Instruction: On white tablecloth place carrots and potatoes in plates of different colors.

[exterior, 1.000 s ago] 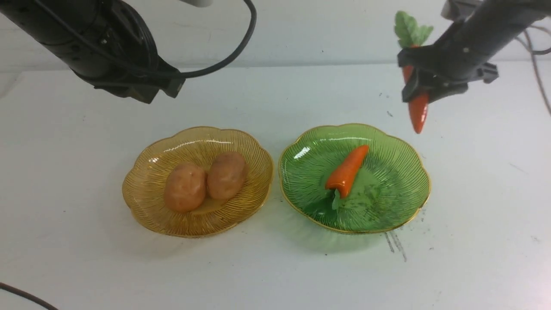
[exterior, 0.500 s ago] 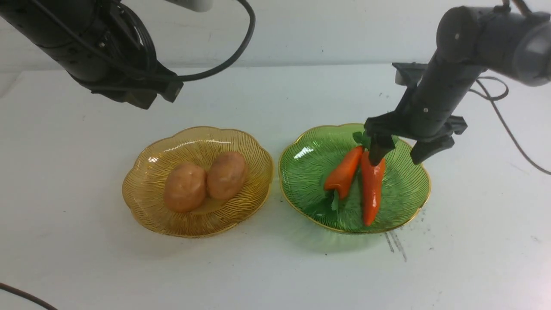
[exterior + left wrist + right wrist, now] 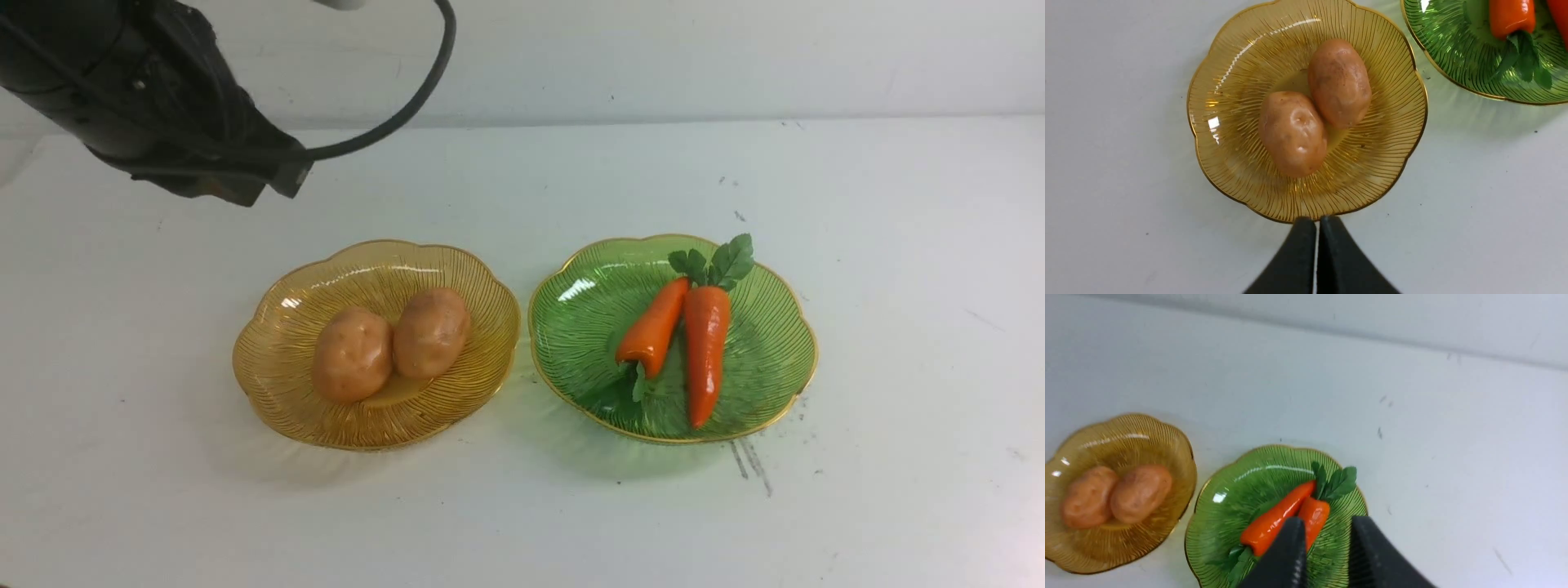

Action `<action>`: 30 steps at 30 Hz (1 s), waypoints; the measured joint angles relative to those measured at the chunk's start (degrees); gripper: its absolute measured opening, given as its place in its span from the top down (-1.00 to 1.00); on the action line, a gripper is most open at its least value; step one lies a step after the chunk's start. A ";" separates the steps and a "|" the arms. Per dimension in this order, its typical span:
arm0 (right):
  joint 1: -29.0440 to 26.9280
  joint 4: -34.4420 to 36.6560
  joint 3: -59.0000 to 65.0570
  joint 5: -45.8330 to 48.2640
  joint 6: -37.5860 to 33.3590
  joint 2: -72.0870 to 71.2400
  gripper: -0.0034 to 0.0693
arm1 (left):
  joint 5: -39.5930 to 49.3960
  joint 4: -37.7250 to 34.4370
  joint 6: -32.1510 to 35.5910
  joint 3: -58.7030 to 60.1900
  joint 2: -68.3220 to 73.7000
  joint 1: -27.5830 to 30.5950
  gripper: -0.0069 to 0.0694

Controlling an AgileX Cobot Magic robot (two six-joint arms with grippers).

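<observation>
On the white tablecloth (image 3: pixel 522 506) stand two plates side by side. The amber plate (image 3: pixel 277 343) holds two potatoes (image 3: pixel 353 355) (image 3: pixel 431 331) that touch each other. In the green plate (image 3: pixel 775 343) lie two carrots, a shorter one (image 3: pixel 653 331) and a longer one (image 3: pixel 706 351), with their leafy ends pointing opposite ways. My left gripper (image 3: pixel 1316 220) is shut and empty, hovering off the amber plate's (image 3: pixel 1229 102) rim. My right gripper (image 3: pixel 1327 520) is open with nothing between its fingers, raised above the green plate (image 3: pixel 1229 514). It is outside the front view.
My left arm (image 3: pixel 188 155) hangs over the back left of the table, with a black cable (image 3: pixel 441 49) looping up from it. Dark scuff streaks (image 3: pixel 751 461) mark the cloth in front of the green plate. A pale wall closes the far edge.
My right gripper brought the longer carrot down into the green plate, let it go and pulled back out of the front view. The left arm drifted slightly left.
</observation>
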 joint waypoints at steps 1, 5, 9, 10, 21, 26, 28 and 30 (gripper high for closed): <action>0.00 -0.26 1.74 -0.56 -0.04 -3.44 0.68 | 0.00 0.00 0.00 0.70 -0.67 0.00 0.83; 0.00 -2.38 18.53 -15.66 -0.12 -23.62 0.93 | -0.43 0.00 0.00 4.89 -4.15 0.00 0.83; 0.00 -3.54 42.12 -40.46 1.97 -46.16 0.95 | -1.84 0.00 -0.18 9.03 -7.22 0.00 0.83; 0.00 -3.54 47.42 -45.08 3.04 -52.45 0.94 | -2.41 -0.05 -0.25 10.69 -8.36 0.00 0.83; 0.00 -4.51 69.67 -55.57 8.11 -72.42 0.95 | -6.48 -3.73 -1.00 15.00 -11.68 0.00 0.83; 0.00 -10.22 71.33 -57.52 8.16 -73.38 0.95 | -10.30 -6.37 -0.61 21.96 -21.50 0.00 0.83; 0.00 -11.23 71.39 -57.03 8.16 -73.38 0.95 | -13.14 -6.48 -0.61 25.80 -27.85 0.00 0.83; 0.00 -11.94 71.39 -56.84 8.16 -73.38 0.95 | -17.23 -6.77 -0.61 31.26 -35.99 0.00 0.83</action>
